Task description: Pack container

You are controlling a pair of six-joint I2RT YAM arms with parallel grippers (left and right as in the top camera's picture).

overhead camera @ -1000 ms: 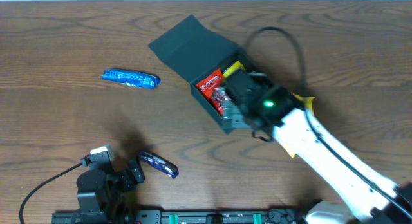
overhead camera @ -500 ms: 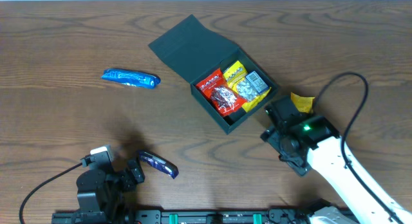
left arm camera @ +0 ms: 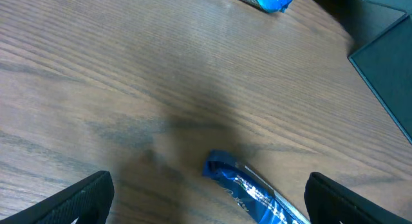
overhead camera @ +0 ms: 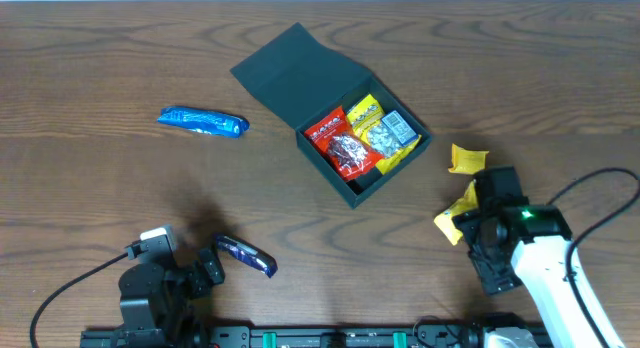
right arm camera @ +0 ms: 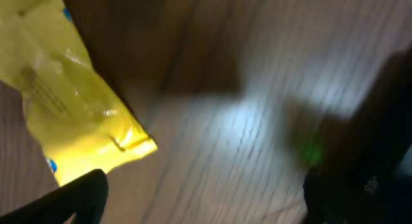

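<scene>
The dark teal-green container [overhead camera: 352, 188] stands open at the table's middle, its flap lid [overhead camera: 290, 73] laid back to the upper left. Inside lie a red packet [overhead camera: 335, 140] and a yellow packet [overhead camera: 378, 128]. A blue packet [overhead camera: 203, 121] lies left of it. A dark blue packet [overhead camera: 246, 255] lies by my left gripper [overhead camera: 205, 268], which is open and empty; the packet also shows in the left wrist view [left arm camera: 257, 195] between the fingers [left arm camera: 205, 198]. My right gripper [overhead camera: 480, 210] is open and empty, next to yellow packets [overhead camera: 462, 198], seen in the right wrist view [right arm camera: 71, 114].
The container's corner [left arm camera: 386, 63] shows at the right of the left wrist view. The wooden table [overhead camera: 100, 198] spreads around. A black cable [overhead camera: 600, 188] loops from the right arm.
My right arm has drawn back from the container toward the lower right, leaving the yellow packet in the box. The left arm has not moved.
</scene>
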